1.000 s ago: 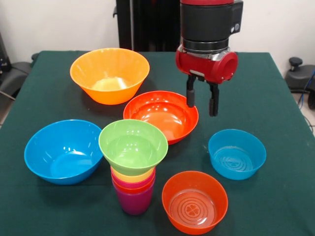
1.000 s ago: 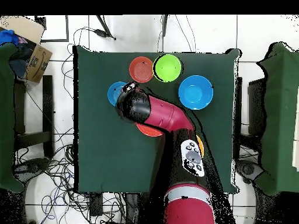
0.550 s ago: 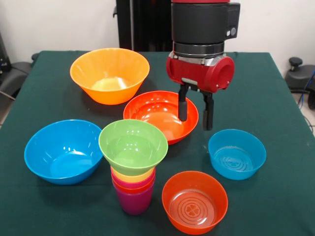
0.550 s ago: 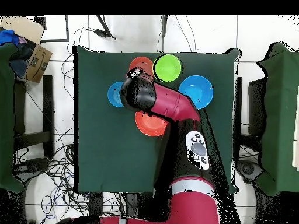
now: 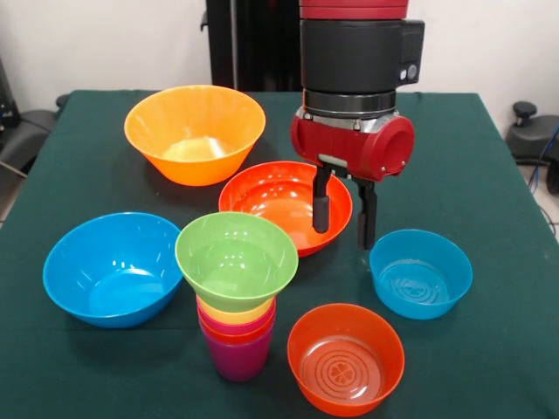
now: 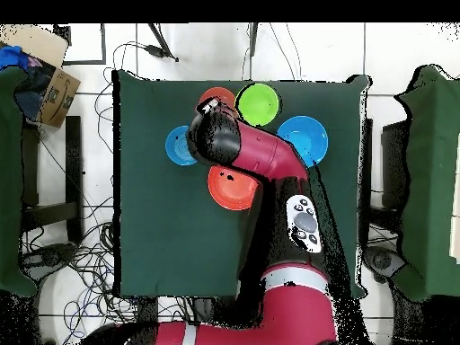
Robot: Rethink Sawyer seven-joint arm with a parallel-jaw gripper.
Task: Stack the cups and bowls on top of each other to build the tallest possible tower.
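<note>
The tower is a stack of cups (image 5: 238,336), purple at the base with orange, crimson and yellow rims above. A small green bowl (image 5: 236,257) sits on top of it, also seen as the green bowl (image 6: 258,103) from above. My gripper (image 5: 342,236) hangs open and empty over the small translucent orange bowl, left of the small blue bowl (image 5: 420,272). The small translucent orange bowl (image 5: 346,358) lies in front. A large blue bowl (image 5: 113,266) and a large orange-yellow bowl (image 5: 194,131) sit on the left. In the overhead view the arm hides the gripper.
The green table cloth (image 5: 489,166) has bare room on the right and far right. From above, the arm (image 6: 269,166) covers part of the red-orange bowl (image 6: 227,189) and small blue bowl (image 6: 177,145). A cardboard box (image 6: 45,76) sits beside the table.
The gripper has shifted left and nearer in the front view, from behind the small translucent orange bowl to above it. The bowls and cups have not moved.
</note>
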